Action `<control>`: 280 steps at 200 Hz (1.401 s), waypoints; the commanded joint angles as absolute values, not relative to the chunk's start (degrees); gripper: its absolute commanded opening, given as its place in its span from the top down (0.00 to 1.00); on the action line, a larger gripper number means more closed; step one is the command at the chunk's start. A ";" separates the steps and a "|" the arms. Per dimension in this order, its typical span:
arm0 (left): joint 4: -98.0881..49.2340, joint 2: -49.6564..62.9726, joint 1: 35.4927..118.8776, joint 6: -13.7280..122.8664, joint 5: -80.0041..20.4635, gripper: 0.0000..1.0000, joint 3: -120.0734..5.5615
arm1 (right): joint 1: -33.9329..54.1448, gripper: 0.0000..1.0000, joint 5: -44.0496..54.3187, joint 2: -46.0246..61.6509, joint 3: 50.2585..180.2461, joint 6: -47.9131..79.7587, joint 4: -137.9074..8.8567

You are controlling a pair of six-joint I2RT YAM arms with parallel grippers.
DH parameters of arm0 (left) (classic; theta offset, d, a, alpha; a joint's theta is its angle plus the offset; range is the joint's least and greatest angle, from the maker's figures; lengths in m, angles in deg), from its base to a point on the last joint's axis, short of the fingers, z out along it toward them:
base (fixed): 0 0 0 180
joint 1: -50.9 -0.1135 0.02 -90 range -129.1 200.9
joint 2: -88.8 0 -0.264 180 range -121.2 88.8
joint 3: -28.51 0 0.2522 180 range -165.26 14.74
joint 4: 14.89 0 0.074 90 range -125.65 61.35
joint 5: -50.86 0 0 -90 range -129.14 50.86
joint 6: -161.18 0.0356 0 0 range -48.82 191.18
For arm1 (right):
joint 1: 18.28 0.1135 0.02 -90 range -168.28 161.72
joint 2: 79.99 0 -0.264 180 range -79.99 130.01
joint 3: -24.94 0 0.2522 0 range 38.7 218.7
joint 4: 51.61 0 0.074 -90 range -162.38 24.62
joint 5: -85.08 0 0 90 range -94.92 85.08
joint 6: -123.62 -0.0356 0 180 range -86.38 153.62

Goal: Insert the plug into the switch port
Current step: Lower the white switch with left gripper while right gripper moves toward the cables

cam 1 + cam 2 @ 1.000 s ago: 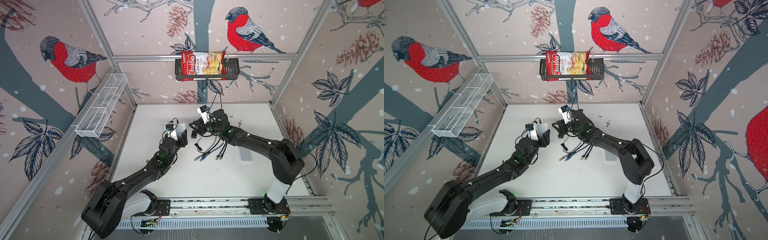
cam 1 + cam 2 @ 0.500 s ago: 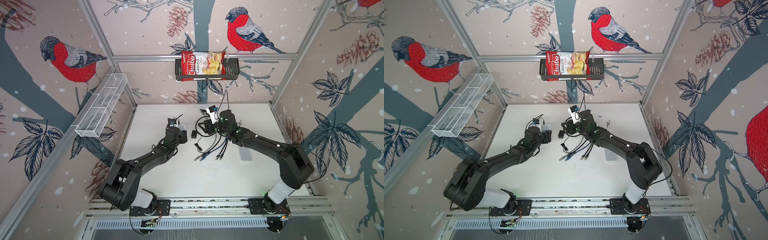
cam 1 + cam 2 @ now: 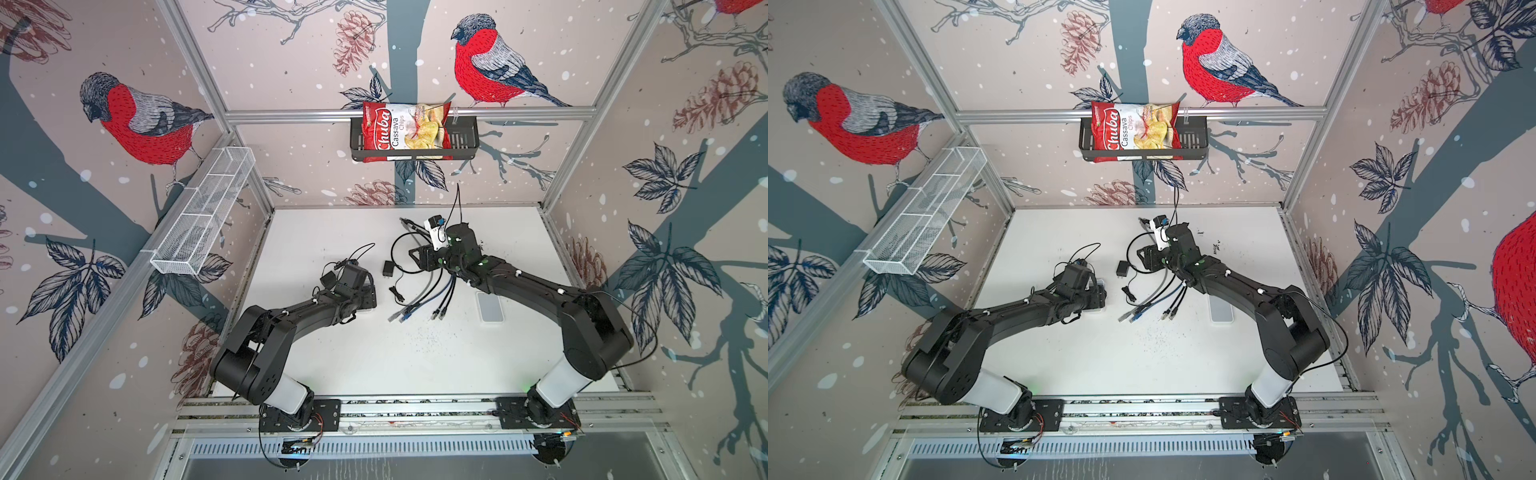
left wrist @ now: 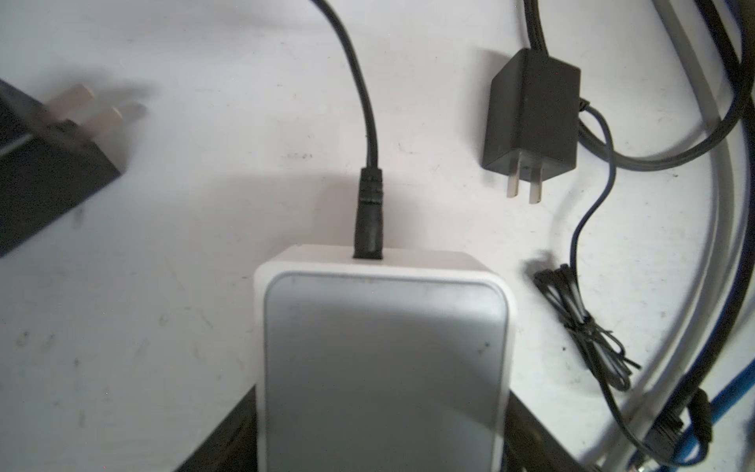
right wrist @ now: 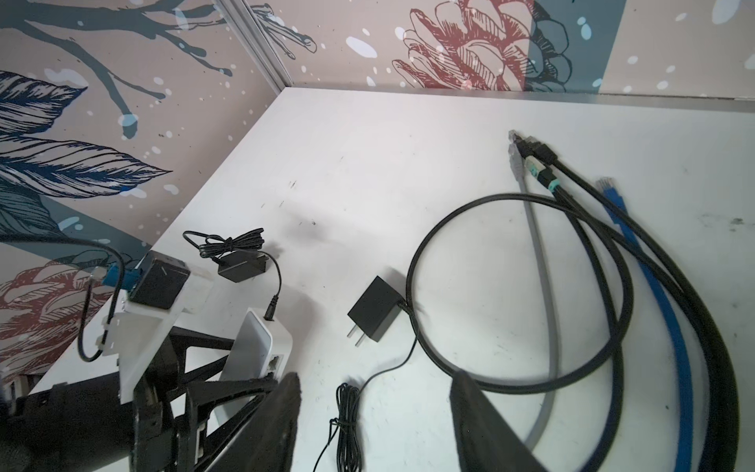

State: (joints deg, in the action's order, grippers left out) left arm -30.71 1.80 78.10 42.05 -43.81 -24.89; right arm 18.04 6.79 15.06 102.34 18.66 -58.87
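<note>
On the left, the left gripper (image 3: 365, 299) clasps the flat white plastic switch box (image 4: 384, 359) by its side edges, jaws set wide around it. I judge this is to set it down on the table, the plug being in already. The black barrel plug (image 4: 369, 220) stands in the box's far edge, seemingly fully home. Further right, the right gripper (image 5: 376, 376) hangs over the looped black cable, jaws parted and empty, as suits a plug needing no more pressing.

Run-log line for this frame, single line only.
plug: in port of switch | left gripper: gripping switch | right gripper: open, empty
</note>
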 commanded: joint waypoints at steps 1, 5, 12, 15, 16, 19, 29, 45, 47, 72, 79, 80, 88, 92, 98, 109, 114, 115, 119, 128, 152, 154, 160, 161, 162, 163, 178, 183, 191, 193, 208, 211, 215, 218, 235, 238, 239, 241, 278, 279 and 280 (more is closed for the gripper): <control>-38.14 1.45 78.58 39.71 -46.50 0.41 -25.54 | 17.87 0.40 5.37 15.62 103.03 18.12 -59.83; -38.74 1.30 78.55 39.58 -46.87 0.39 -25.64 | 17.78 0.40 5.42 15.77 103.10 18.03 -59.86; -39.81 0.89 78.53 39.23 -47.79 0.37 -25.81 | 17.75 0.39 5.45 15.89 103.12 17.98 -60.02; -40.34 0.64 78.53 39.22 -48.22 0.37 -25.91 | 17.76 0.39 5.41 15.98 103.12 17.98 -60.08; -40.51 0.56 78.51 39.25 -48.30 0.37 -25.93 | 17.76 0.39 5.43 15.98 103.17 17.93 -60.09; -41.00 0.29 78.50 39.26 -48.62 0.36 -26.11 | 17.76 0.39 5.45 16.06 103.15 17.90 -60.17; -42.54 -0.58 78.65 39.57 -49.60 0.34 -26.80 | 17.75 0.39 5.45 16.24 103.21 17.89 -60.32; -45.85 -1.99 79.12 40.06 -52.11 0.29 -28.29 | 17.76 0.38 5.30 16.30 103.12 18.12 -60.62; -46.20 -2.17 79.18 40.19 -52.36 0.29 -28.56 | 17.76 0.38 5.28 16.33 103.10 18.15 -60.67; -48.98 -4.27 80.03 41.79 -54.05 0.22 -30.44 | 17.54 0.37 4.68 16.46 103.12 19.02 -61.45; -49.56 -4.89 80.26 42.38 -54.31 0.20 -30.75 | 17.41 0.37 4.52 16.56 103.25 19.29 -61.71; -49.65 -4.98 80.25 42.45 -54.33 0.20 -30.85 | 17.36 0.37 4.50 16.49 103.28 19.34 -61.79; -50.51 -5.68 80.53 42.75 -54.64 0.18 -31.33 | 17.21 0.36 4.40 16.64 103.45 19.72 -62.18; -50.69 -6.04 80.67 42.98 -54.74 0.17 -31.46 | 17.11 0.36 4.25 16.69 103.55 19.95 -62.48; -50.89 -6.40 80.91 43.20 -54.77 0.16 -31.57 | 16.99 0.35 4.00 16.84 103.93 20.37 -63.07; -50.55 -6.74 81.13 43.41 -54.64 0.14 -31.54 | 16.76 0.34 3.53 17.16 104.57 21.31 -64.32; -50.19 -6.88 81.27 43.62 -54.32 0.12 -31.49 | 16.56 0.34 3.50 17.37 104.85 21.68 -64.78; -50.14 -6.85 81.25 43.60 -54.29 0.12 -31.49 | 16.54 0.34 3.42 17.38 104.91 21.81 -64.86; -49.95 -6.97 81.30 43.73 -54.12 0.11 -31.51 | 16.36 0.34 3.27 17.46 105.09 22.04 -65.22; -49.78 -7.04 81.43 43.74 -54.15 0.09 -31.54 | 15.93 0.34 3.11 17.73 105.69 22.33 -66.19; -49.08 -6.46 81.50 43.60 -54.52 0.03 -31.52 | 14.38 0.33 3.60 18.16 106.55 21.71 -67.78; -49.03 -6.34 81.51 43.56 -54.57 0.03 -31.47 | 14.23 0.33 3.61 18.18 106.59 21.57 -67.82; -48.85 -6.07 81.49 43.50 -54.61 0.03 -31.49 | 13.84 0.33 3.69 18.29 106.65 21.22 -68.12; -48.81 -6.01 81.53 43.49 -54.65 0.03 -31.49 | 13.78 0.33 3.69 18.28 106.69 21.18 -68.15; -48.79 -5.98 81.50 43.49 -54.63 0.03 -31.49 | 13.70 0.33 3.69 18.32 106.66 21.07 -68.17; -48.78 -5.87 81.49 43.53 -54.62 0.03 -31.49 | 13.62 0.33 3.69 18.34 106.70 21.02 -68.22; -48.30 -4.96 81.54 43.63 -55.04 0.03 -31.54 | 12.71 0.34 3.53 18.76 106.99 20.10 -69.01; -48.36 -4.69 81.52 43.62 -55.50 0.03 -31.64 | 12.48 0.34 3.24 19.01 107.11 19.84 -69.41; -48.54 -4.16 81.52 43.39 -56.30 0.03 -31.88 | 12.09 0.34 2.64 19.39 107.48 19.46 -70.12; -48.60 -3.98 81.51 43.40 -56.48 0.03 -31.91 | 12.08 0.35 2.46 19.45 107.58 19.38 -70.30; -48.61 -2.86 81.53 43.31 -58.00 0.03 -32.19 | 11.62 0.37 1.77 20.32 108.28 19.15 -71.99; -48.61 -2.55 81.49 43.23 -58.15 0.03 -32.18 | 11.60 0.37 1.64 20.49 108.43 19.11 -72.33; -48.35 -2.07 81.54 43.23 -58.27 0.03 -32.17 | 11.56 0.38 1.48 20.58 108.51 19.04 -72.54; -48.19 -1.79 81.49 43.37 -58.30 0.03 -32.14 | 11.52 0.39 1.31 20.72 108.50 19.03 -72.84; -47.33 -0.07 81.51 43.32 -58.78 0.03 -32.14 | 11.48 0.41 -0.02 20.95 108.54 18.60 -73.73; -47.13 0.14 81.52 43.40 -58.75 0.03 -32.17 | 11.44 0.42 -0.22 20.92 108.52 18.55 -73.79; -47.12 0.17 81.54 43.45 -58.74 0.03 -32.18 | 11.48 0.42 -0.28 20.92 108.55 18.53 -73.80; -47.00 0.42 81.56 43.52 -58.79 0.03 -32.19 | 11.40 0.42 -0.44 20.93 108.50 18.51 -73.81; -41.50 5.05 81.55 45.07 -57.35 0.03 -30.36 | 11.12 0.48 -3.51 20.57 107.89 17.89 -75.43; -41.40 5.22 81.52 45.16 -57.30 0.03 -30.31 | 11.09 0.48 -3.69 20.50 107.81 17.89 -75.51; -41.09 5.39 81.54 45.25 -57.19 0.03 -30.19 | 11.09 0.48 -3.69 20.50 107.81 17.89 -75.51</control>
State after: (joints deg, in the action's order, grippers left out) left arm -45.66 2.63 81.44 43.43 -57.38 -31.49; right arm 11.33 -0.54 20.81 108.13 18.60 -73.69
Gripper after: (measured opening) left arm 0.971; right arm 0.520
